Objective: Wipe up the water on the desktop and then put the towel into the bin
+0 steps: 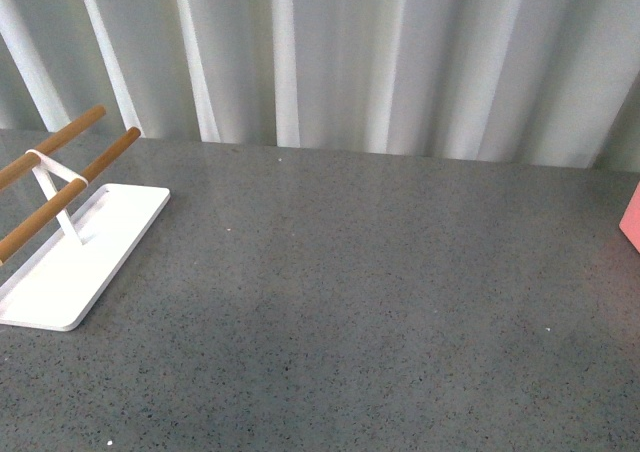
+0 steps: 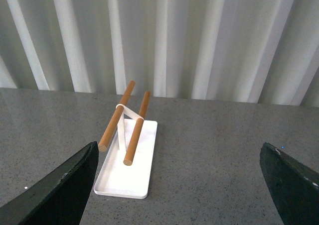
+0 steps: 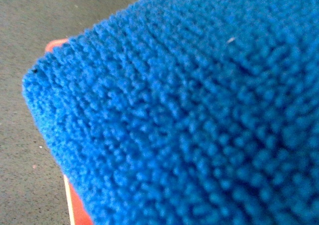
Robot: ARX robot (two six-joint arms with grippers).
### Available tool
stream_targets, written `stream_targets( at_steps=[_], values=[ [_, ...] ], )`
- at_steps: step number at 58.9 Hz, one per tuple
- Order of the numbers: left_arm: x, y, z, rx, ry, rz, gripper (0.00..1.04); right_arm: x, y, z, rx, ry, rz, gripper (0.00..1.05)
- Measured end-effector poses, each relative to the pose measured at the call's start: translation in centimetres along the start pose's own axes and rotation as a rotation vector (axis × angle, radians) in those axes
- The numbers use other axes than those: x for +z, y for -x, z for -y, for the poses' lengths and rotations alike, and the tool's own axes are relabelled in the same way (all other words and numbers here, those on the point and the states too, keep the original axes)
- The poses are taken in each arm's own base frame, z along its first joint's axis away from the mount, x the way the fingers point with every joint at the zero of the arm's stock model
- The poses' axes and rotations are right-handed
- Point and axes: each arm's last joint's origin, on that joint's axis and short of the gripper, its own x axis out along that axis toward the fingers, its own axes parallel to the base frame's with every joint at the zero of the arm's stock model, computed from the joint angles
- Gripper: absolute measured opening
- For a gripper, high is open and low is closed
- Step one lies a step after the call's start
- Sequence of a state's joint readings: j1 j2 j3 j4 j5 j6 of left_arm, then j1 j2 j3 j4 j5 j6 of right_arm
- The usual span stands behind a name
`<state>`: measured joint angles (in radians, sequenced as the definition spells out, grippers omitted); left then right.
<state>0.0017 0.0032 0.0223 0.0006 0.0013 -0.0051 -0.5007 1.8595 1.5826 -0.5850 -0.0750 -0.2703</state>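
Our right wrist view is almost filled by the towel (image 3: 189,115), its blue pile pressed close to the lens. Slivers of the pink bin (image 3: 77,205) peek out from under its edge, so the towel hangs over or lies in the bin; we cannot tell which. We see none of our right fingers there, so we cannot say whether they grip the towel or have let go.

In the front view the bin (image 1: 631,217) shows only as a pink corner at the far right edge of the tabletop (image 1: 350,302), which puts it on our right arm's side, well apart from the white rack (image 1: 70,257) on the left. No puddle shows on the grey surface, so we judge the wiping done.

Our left fingers (image 2: 60,190) stand wide apart and empty, facing the rack (image 2: 127,160).

The towel's long axis is hidden. The drop, if still pending, belongs to our right arm.
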Motion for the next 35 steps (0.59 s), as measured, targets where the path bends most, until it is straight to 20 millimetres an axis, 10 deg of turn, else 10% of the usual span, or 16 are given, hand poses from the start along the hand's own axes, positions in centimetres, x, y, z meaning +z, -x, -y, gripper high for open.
stream_targets(
  at_steps=[35],
  values=[
    [0.0, 0.0, 0.0, 0.0, 0.0, 0.0, 0.98, -5.1, -7.7, 1.4, 0.005, -0.137, -0.215, 0.06]
  ],
)
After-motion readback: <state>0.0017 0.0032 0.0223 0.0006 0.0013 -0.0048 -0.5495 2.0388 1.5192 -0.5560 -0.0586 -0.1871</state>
